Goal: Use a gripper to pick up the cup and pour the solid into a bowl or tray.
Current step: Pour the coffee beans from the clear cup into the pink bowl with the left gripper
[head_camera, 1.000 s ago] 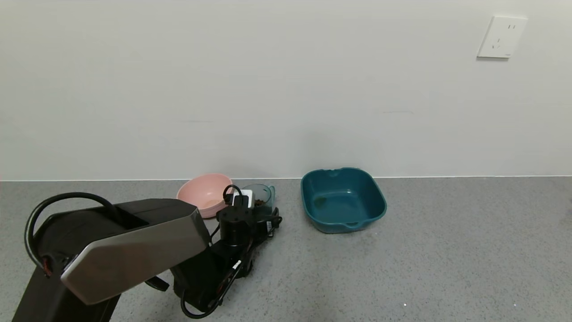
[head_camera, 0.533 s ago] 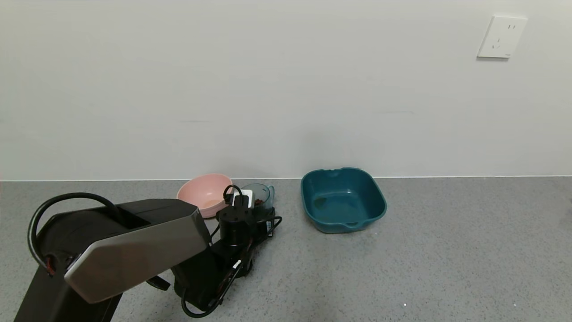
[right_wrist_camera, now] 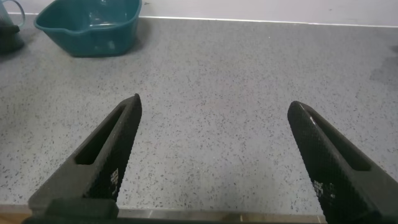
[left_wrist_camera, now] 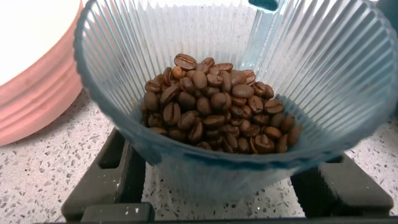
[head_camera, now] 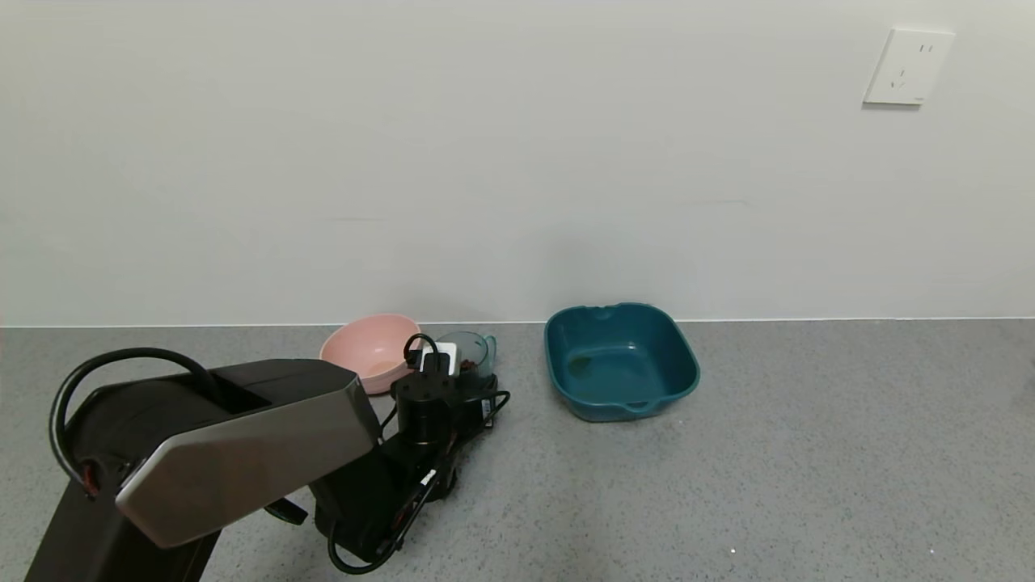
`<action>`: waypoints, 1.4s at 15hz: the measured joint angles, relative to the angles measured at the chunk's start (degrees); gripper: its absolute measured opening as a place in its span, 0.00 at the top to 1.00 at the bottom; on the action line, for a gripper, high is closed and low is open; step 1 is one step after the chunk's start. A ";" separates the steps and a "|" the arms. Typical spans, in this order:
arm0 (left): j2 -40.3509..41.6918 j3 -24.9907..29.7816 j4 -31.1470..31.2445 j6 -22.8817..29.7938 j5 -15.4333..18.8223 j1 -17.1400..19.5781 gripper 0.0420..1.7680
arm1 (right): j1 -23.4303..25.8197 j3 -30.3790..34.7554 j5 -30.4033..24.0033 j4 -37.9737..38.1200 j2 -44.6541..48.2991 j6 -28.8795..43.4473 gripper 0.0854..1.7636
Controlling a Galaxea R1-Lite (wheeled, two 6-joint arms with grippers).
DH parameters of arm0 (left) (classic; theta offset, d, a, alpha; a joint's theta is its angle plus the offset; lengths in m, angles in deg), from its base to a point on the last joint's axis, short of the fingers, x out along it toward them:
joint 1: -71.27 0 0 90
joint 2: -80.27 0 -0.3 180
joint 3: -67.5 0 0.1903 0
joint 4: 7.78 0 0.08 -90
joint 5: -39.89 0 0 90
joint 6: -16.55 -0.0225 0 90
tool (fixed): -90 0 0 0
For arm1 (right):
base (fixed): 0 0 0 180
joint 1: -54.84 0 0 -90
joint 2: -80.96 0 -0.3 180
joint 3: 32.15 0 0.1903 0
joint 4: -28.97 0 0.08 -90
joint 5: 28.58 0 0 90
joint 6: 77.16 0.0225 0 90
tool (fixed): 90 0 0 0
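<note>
The translucent grey-teal cup (head_camera: 475, 352) stands on the grey counter next to the pink bowl (head_camera: 368, 349), its handle towards the teal tray. It holds a heap of dark brown beans (left_wrist_camera: 211, 106), also just visible in the head view (head_camera: 466, 369). My left gripper (head_camera: 454, 390) reaches in from the front. In the left wrist view (left_wrist_camera: 217, 180) its black fingers (left_wrist_camera: 118, 168) press on both sides of the cup's ribbed body (left_wrist_camera: 311, 74). The pink bowl's wall (left_wrist_camera: 31, 81) is close beside the cup. My right gripper (right_wrist_camera: 214, 104) is open and empty over bare counter.
A squarish dark teal tray (head_camera: 618, 360) with handles sits to the right of the cup, near the wall; it also shows in the right wrist view (right_wrist_camera: 90, 25). The white wall runs just behind the bowl, cup and tray. A wall socket (head_camera: 907, 67) is at upper right.
The left gripper's fingers have closed on the cup's body. The arms and the other objects have not visibly moved.
</note>
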 joint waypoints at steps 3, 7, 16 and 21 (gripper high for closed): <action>0.28 0.23 0.16 0.01 0.01 -0.06 0.27 | 0.00 0.00 0.00 -0.02 0.00 -0.02 0.03; 1.57 1.00 0.77 -0.24 -0.10 -0.28 0.27 | 0.00 0.00 0.00 -0.02 0.02 -0.02 0.03; 12.54 2.71 12.12 -2.94 -2.11 -0.61 0.27 | 0.00 0.00 0.02 -0.02 0.00 0.00 0.03; 19.64 1.38 19.04 -3.33 -4.79 -0.22 0.27 | 0.00 0.00 0.00 -0.02 0.00 0.00 0.03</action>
